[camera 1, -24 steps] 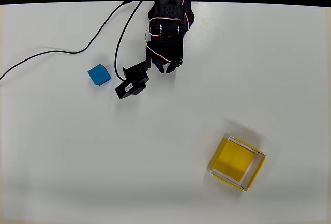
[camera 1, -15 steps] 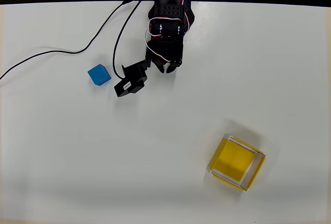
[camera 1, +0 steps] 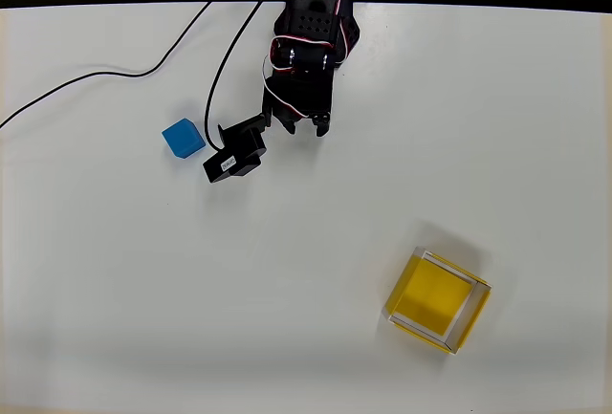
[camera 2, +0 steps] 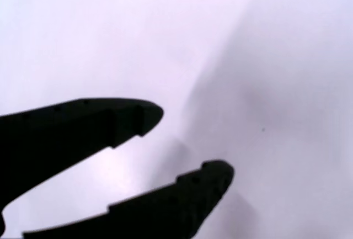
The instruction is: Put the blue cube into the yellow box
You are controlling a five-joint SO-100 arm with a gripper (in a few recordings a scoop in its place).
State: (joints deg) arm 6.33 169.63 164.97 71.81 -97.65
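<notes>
From overhead you see the blue cube (camera 1: 183, 138) at nine o'clock of the jaws (camera 1: 304, 129), well apart from the yellow box (camera 1: 437, 300) — your wrist view shows those jaws parted, empty, over bare tabletop (camera 2: 276, 57).

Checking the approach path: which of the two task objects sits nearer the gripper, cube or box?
The blue cube, left of the gripper overhead; the yellow box sits far toward the lower right.

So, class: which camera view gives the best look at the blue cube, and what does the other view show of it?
The overhead view: the blue cube sits whole and unobstructed on the white table, left of the arm's wrist camera. The wrist view gives nothing of the cube, just the open gripper over bare table.
</notes>
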